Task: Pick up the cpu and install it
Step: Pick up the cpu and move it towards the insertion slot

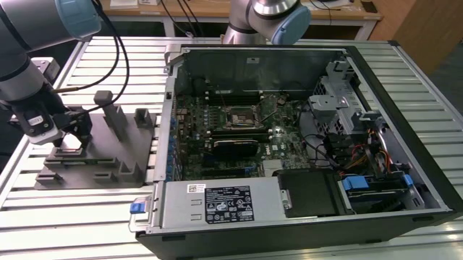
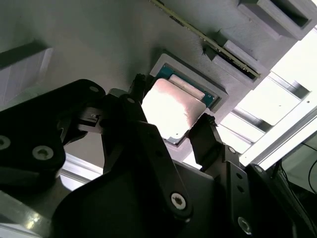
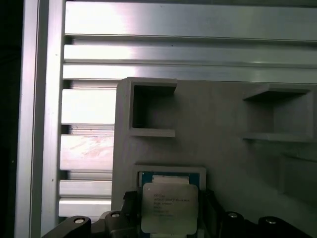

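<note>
The open gripper straddles the cpu with its black fingers (one at each opposite edge), the chip sitting in its recess on the grey fixture. The arm reaches down over the slatted table.

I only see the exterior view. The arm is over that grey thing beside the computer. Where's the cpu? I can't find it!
Observer: In both wrist views the cpu lies in a square pocket of the grey fixture, right at the gripper.
Operator: Is it upside down?
Observer: No, its silvery metal top faces up, with small print on it.
Operator: Is it lifted out?
Observer: It looks seated, its green edge inside the pocket's rim.
</note>
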